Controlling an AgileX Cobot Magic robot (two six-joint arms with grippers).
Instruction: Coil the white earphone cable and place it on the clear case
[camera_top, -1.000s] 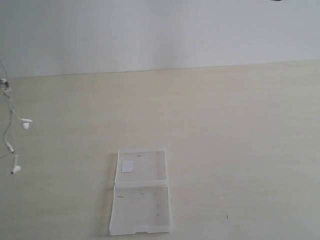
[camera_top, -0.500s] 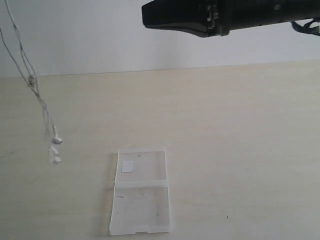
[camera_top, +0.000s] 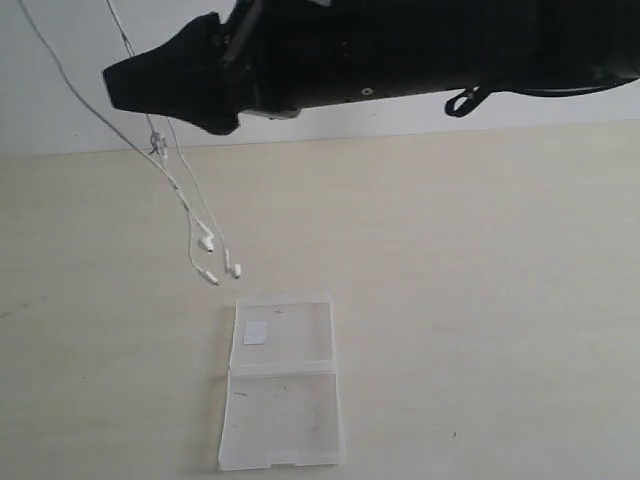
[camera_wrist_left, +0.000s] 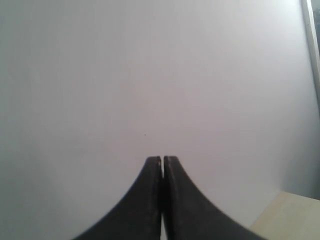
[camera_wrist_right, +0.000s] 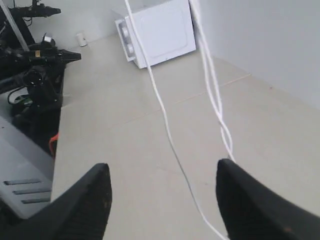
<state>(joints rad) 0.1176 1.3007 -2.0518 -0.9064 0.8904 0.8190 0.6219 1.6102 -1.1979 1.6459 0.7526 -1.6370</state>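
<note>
Wrist views tell more — right jaws spread beside cable (camera_wrist_right: 165, 125), left jaws pressed together.

clear case (camera_top: 283, 395) scuffed transp. plastic; table (camera_top: 480, 300) matt wood

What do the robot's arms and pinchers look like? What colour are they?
They are black all over. The right arm is bulky and smooth, narrowing toward its end, with a small black cable loop beneath it. The left gripper has two curved fingers tapering to thin tips; the right gripper has the same kind, spread apart.
</note>
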